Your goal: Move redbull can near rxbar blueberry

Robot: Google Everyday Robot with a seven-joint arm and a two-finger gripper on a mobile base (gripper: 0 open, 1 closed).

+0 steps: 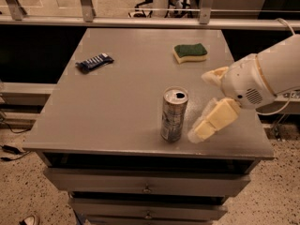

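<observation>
The redbull can stands upright near the front edge of the grey table, a slim silver can with its top opened. The rxbar blueberry lies flat at the table's left back, a dark blue wrapper with white lettering, far from the can. My gripper comes in from the right, just right of the can and level with it. Its cream fingers are spread open and hold nothing. The lower finger's tip is close to the can's base, not touching it.
A green-and-yellow sponge lies at the back right of the table. A metal railing runs behind the table. Drawers sit below the front edge. The white arm overhangs the table's right edge.
</observation>
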